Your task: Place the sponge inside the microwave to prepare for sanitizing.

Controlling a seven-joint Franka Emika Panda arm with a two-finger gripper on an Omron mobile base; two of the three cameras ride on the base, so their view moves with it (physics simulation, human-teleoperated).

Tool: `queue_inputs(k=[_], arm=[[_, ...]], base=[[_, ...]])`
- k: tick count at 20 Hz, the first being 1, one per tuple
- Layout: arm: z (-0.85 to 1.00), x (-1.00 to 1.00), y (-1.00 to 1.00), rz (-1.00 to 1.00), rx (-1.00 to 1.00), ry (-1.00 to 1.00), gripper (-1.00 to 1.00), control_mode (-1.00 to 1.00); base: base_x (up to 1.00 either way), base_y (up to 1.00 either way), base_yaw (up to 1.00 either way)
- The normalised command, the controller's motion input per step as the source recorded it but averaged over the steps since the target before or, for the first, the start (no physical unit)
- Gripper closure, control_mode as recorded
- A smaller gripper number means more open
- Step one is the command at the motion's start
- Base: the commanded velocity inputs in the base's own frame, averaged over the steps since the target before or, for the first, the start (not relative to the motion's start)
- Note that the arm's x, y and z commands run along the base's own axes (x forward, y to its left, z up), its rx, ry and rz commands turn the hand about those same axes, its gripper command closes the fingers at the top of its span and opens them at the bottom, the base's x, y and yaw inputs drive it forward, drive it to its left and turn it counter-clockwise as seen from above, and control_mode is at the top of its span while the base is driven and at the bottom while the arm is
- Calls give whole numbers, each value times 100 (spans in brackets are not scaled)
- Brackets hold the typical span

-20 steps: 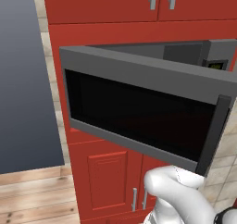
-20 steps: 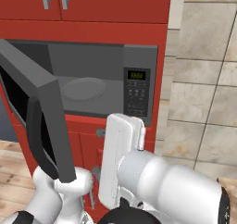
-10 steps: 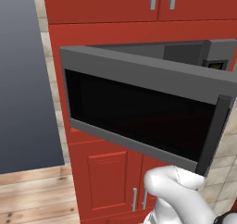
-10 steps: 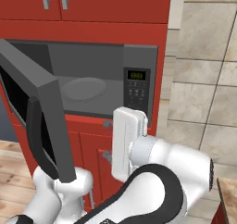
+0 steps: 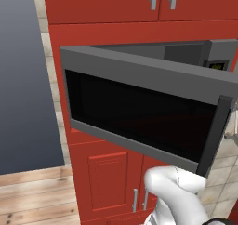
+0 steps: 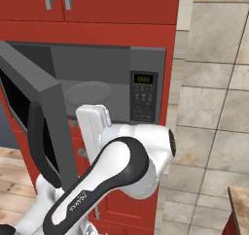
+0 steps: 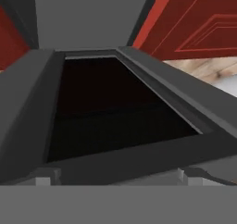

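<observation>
Left base view shows the microwave (image 5: 186, 56) set into red cabinets (image 5: 107, 182), its dark-windowed door (image 5: 139, 117) swung out toward the robot, with the white arm (image 5: 174, 196) rising just below the door's free edge; a careless lift here could knock the arm into the door's lower edge and swing it. Right base view looks past the door's edge (image 6: 48, 108) into the grey cavity, where the round turntable (image 6: 87, 91) lies bare beside the keypad panel (image 6: 143, 100), and the arm's white link (image 6: 97, 127) stands in front of the opening. I can find no sponge on the turntable or elsewhere, so it still has to be located before anything can go inside. Hand view looks closely along the door's dark window (image 7: 111, 107), with the gripper (image 7: 113, 177) spread wide and holding nothing; at this closeness, its fingertips (image 7: 42, 180) could scrape the door.
</observation>
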Motion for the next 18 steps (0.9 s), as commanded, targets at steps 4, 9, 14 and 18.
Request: queue_inputs(k=[4, 9, 14, 18], arm=[[0, 39, 69, 16, 0, 0, -100, -100], [-1, 4, 56, 11, 1, 0, -100, -100], [-4, -73, 99, 13, 0, -1, -100, -100], [-6, -76, 100, 0, -5, -2, -100, -100]], base=[[0, 0, 0], [0, 0, 0], [0, 0, 0], [0, 0, 0]])
